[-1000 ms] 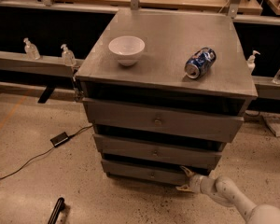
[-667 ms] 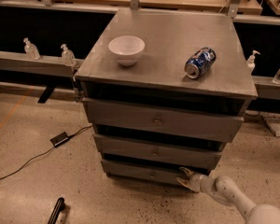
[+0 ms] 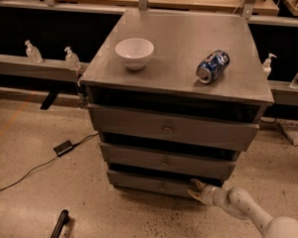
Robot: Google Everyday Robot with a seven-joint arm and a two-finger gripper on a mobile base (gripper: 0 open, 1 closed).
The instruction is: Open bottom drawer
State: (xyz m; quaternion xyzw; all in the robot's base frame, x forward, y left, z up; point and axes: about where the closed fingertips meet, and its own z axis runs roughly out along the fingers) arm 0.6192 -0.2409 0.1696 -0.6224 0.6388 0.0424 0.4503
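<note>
The grey cabinet [image 3: 179,38] has three drawers. The bottom drawer [image 3: 149,183] is the lowest grey front, with a small round knob [image 3: 162,186] at its middle. It stands out slightly from the cabinet, with a dark gap above it. My gripper [image 3: 194,189] comes in from the lower right on a white arm [image 3: 248,213]. Its tips touch the right end of the bottom drawer front, to the right of the knob.
A white bowl [image 3: 134,52] and a blue can [image 3: 213,66] lying on its side rest on the cabinet top. A black adapter [image 3: 63,147] with a cable lies on the floor at left. A dark object [image 3: 59,223] sits at the bottom left. Bottles [image 3: 71,58] stand on the rail behind.
My gripper has closed at the right end of the bottom drawer front. The drawers look the same.
</note>
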